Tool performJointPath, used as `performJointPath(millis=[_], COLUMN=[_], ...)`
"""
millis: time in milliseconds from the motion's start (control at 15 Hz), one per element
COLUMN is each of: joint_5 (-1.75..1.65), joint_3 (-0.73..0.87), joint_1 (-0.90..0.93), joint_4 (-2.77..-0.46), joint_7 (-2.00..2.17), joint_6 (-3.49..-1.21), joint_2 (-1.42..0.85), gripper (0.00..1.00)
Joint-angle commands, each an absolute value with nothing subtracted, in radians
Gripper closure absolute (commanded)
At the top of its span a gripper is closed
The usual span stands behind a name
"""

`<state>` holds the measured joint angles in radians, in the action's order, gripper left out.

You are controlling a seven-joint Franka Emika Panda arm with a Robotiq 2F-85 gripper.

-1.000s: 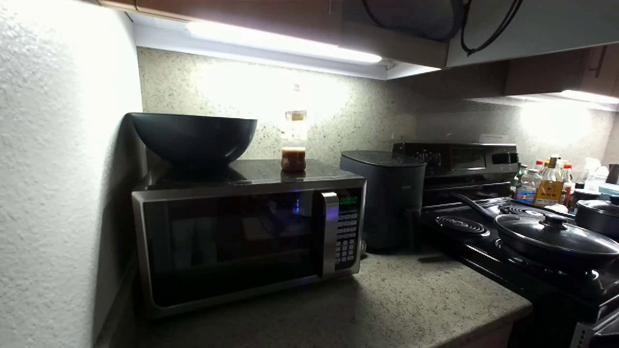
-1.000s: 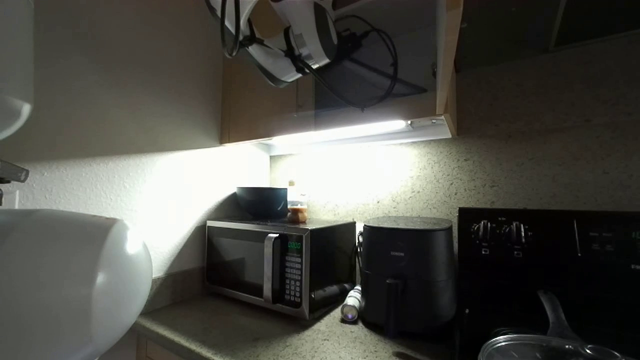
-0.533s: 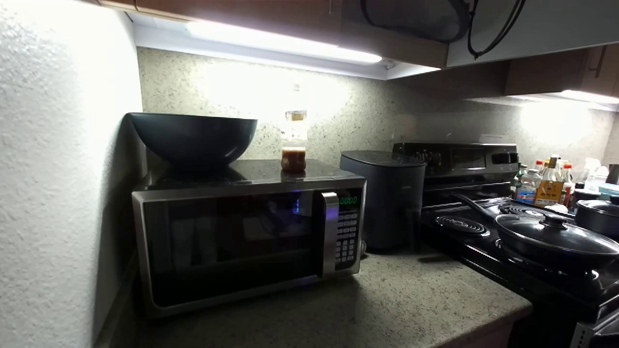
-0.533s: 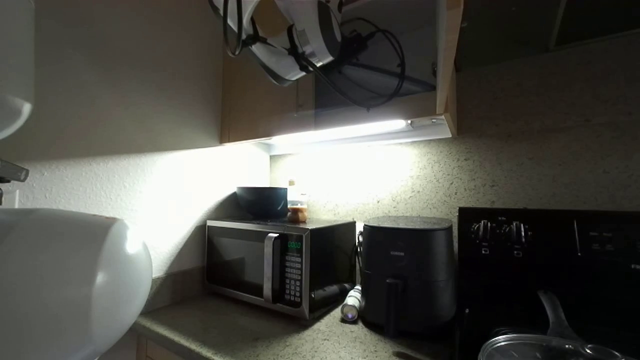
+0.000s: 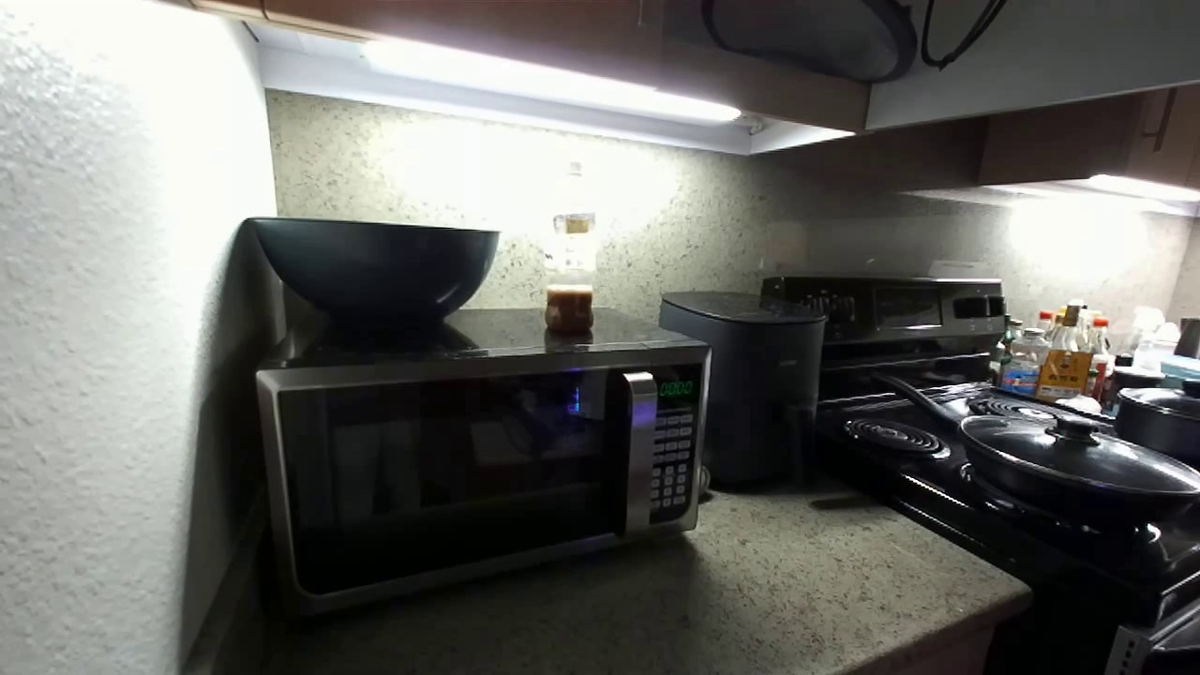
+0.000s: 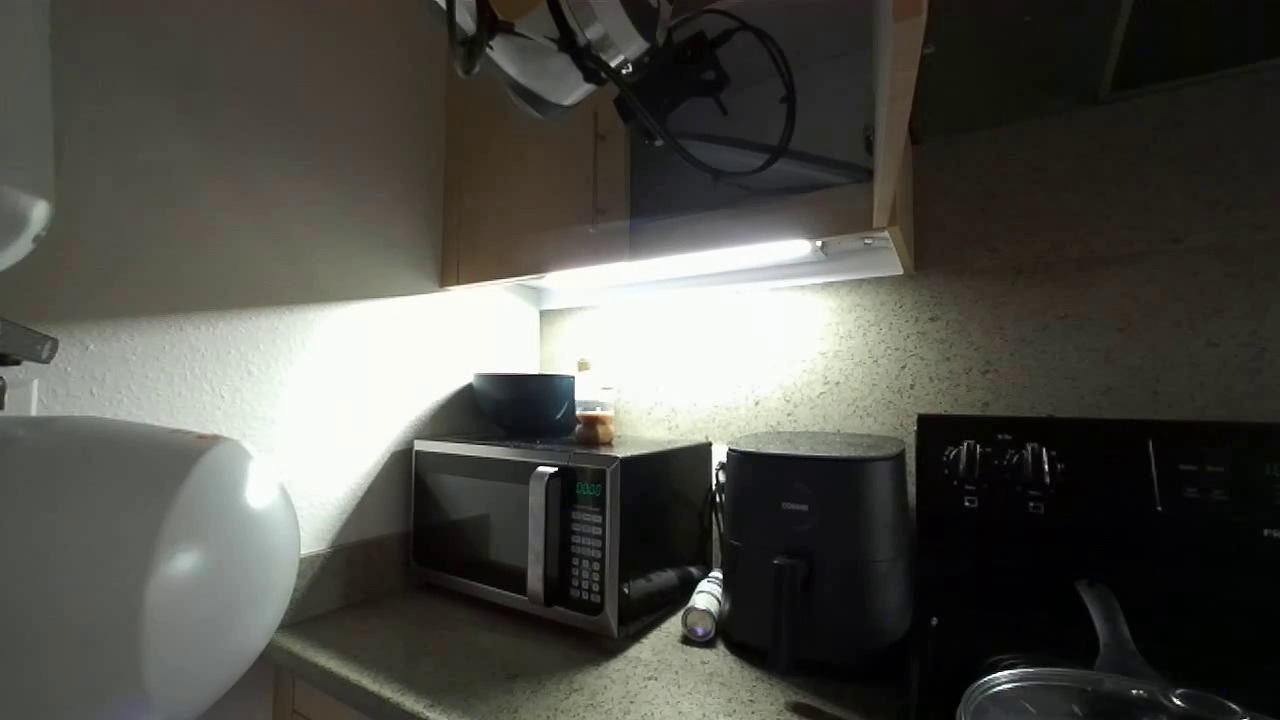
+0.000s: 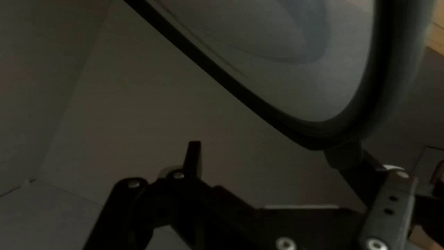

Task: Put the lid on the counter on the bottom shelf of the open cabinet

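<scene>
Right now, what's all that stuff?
Open wooden cabinet: one, tan, overhead
Round rimmed glass lid: one, grey, at cabinet
Speckled stony countertop: one, grey, below
Boxy microwave: one, black, on countertop
Deep bowl: one, dark, on microwave
Clear bottle: one, brown inside, on microwave
Rounded air fryer: one, black, beside microwave
Small cylinder: one, white, by fryer
Coil stove: one, black, beyond fryer
Lidded pans: two, black, on stove
Bottles: several, multicoloured, beyond stove
Robot arm: one, white, by cabinet
Fingers: two, black, by lid

Countertop (image 5: 797, 572): speckled, stone-like, matt. Near its back corner, microwave oven (image 5: 450, 469): metallic frame, glossy glass-like door. Along its edge beside the glossy stove (image 5: 937, 469), air fryer (image 6: 850, 600): matt, plastic-looking. Lid (image 7: 340, 90): smooth, glassy, matt-rimmed. Side wall (image 5: 94, 375): rough, pebbled. Open cabinet (image 6: 525, 200): smooth, wood-look front.
</scene>
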<state>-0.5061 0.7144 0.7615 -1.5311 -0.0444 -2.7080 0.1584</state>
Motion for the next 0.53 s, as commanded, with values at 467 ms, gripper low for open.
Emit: performJointPath(millis=[467], joint_5=[-0.713], joint_3=[0.612], joint_1=[0.711], joint_4=[-1.521], joint_7=[0.24], joint_6=[-2.546], joint_2=[0.249], gripper=[0.0])
